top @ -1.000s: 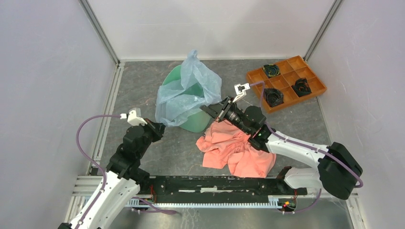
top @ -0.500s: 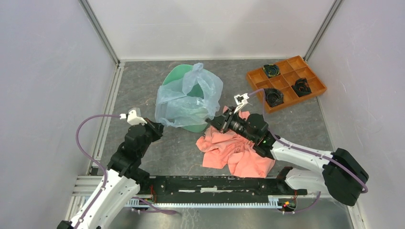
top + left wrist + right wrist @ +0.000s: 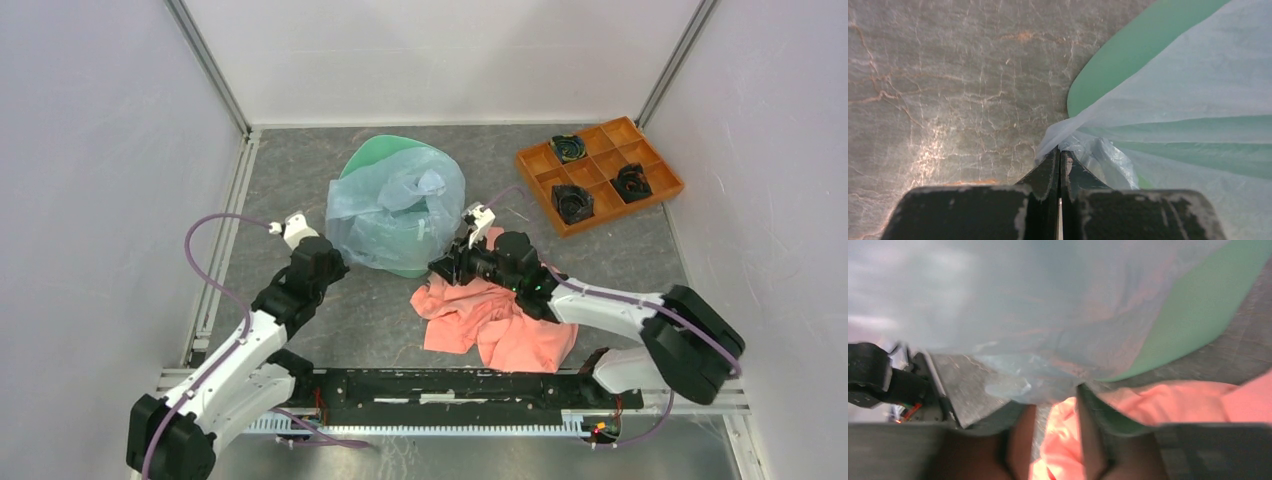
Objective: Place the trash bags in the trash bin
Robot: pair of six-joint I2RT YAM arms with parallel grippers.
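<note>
The pale blue-grey trash bag (image 3: 395, 210) lies draped over the mint-green trash bin (image 3: 385, 155), covering most of it; the bin's far rim shows. My left gripper (image 3: 335, 268) is shut on the bag's lower left edge. In the left wrist view the jaws are closed on a bunched corner of the bag (image 3: 1098, 155) beside the bin's wall (image 3: 1128, 65). My right gripper (image 3: 437, 268) is open at the bag's lower right edge, low over the floor. In the right wrist view its fingers (image 3: 1018, 430) stand apart just under the bag (image 3: 1048, 305), holding nothing.
A salmon-pink cloth (image 3: 500, 320) lies crumpled under and in front of the right gripper; it also shows in the right wrist view (image 3: 1168, 402). An orange compartment tray (image 3: 598, 172) with dark items stands at the back right. Walls close the left, back and right.
The bag's raised peak has dropped down over the bin. The right gripper has moved down. The left arm has reached forward, still pinching the bag.
</note>
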